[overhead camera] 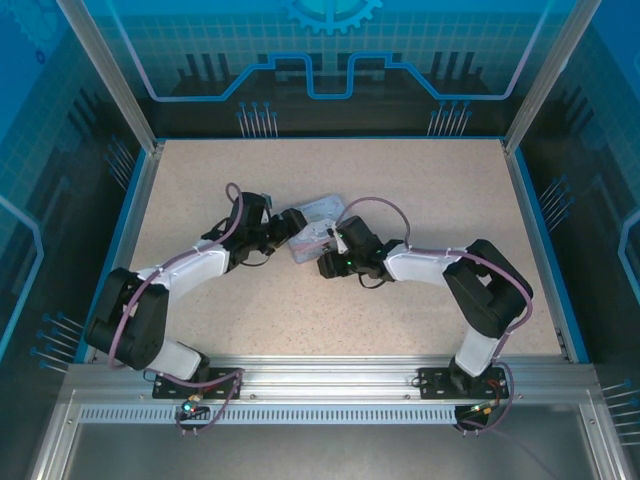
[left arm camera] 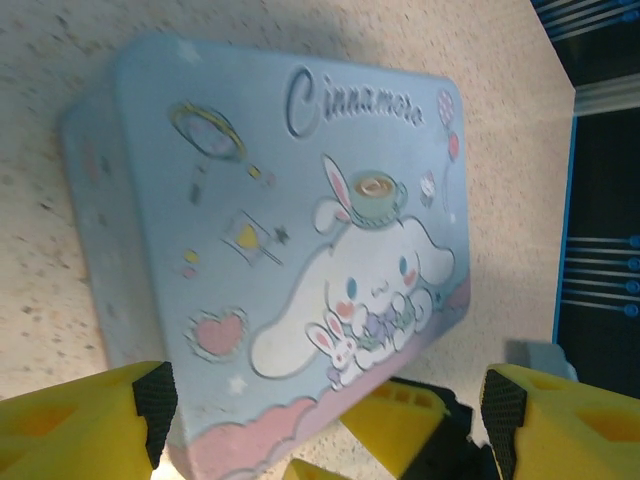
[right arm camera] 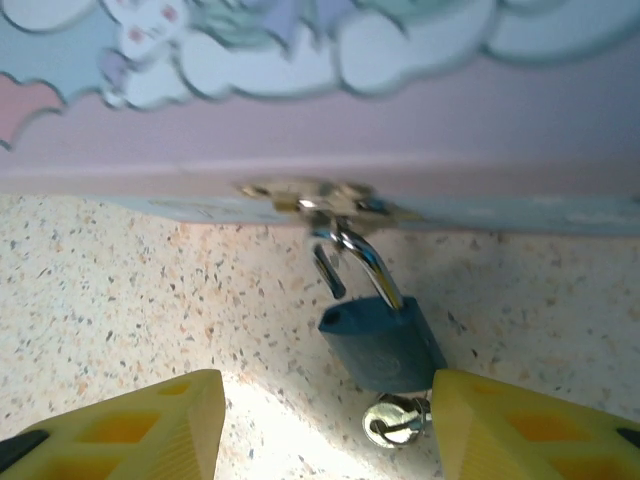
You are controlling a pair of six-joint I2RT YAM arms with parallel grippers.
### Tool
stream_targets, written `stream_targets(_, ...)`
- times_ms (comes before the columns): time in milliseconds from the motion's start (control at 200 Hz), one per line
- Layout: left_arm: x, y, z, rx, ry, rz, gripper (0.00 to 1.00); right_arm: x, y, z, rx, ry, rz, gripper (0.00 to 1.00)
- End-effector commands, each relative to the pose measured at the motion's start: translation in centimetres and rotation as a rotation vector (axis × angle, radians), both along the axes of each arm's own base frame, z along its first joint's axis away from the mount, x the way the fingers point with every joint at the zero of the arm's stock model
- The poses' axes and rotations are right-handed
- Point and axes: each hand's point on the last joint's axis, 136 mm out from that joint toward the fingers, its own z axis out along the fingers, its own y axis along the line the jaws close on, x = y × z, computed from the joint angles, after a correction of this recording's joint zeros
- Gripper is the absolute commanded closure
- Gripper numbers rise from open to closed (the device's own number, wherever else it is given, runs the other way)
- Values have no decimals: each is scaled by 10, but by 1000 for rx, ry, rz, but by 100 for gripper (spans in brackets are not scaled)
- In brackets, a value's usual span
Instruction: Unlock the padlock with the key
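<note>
The padlock [right arm camera: 385,345] is a small teal block lying on the table against the pink edge of a pale blue cartoon tin [left arm camera: 280,210]. Its steel shackle [right arm camera: 365,262] hooks through the tin's hasp [right arm camera: 318,193], and the shackle's short leg stands free of the body. The key [right arm camera: 395,420] sticks out of the padlock's underside, showing a round silver head. My right gripper [right arm camera: 325,432] is open around the padlock, its right finger [right arm camera: 530,430] next to the key head. My left gripper [left arm camera: 325,415] is open astride the tin's near corner.
The tin [overhead camera: 318,215] [overhead camera: 322,243] lies mid-table between my left gripper [overhead camera: 283,228] and right gripper, which meet at it. The right gripper's yellow fingers [left arm camera: 405,420] show past the tin's corner. Speckled tabletop [overhead camera: 400,320] spreads all round, bounded by blue walls.
</note>
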Motion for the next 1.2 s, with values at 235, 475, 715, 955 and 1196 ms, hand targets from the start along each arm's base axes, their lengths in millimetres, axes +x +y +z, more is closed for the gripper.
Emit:
stream_targets(235,17,6,4,-22,12,1,19,6,-2,-5,-360,-151,0,43)
stream_targets(475,18,8,6,-28,9,9,19,7,-3,-15,-436,-153,-26,45)
stream_targets(715,19,10,5,-30,9,11,19,11,2,-20,-428,-142,-40,50)
stream_targets(955,21,7,1,-31,15,0,19,15,1,-28,-415,-110,-45,76)
stream_targets(1196,26,4,-3,9,23,-44,18,8,-2,-27,-305,-59,-13,89)
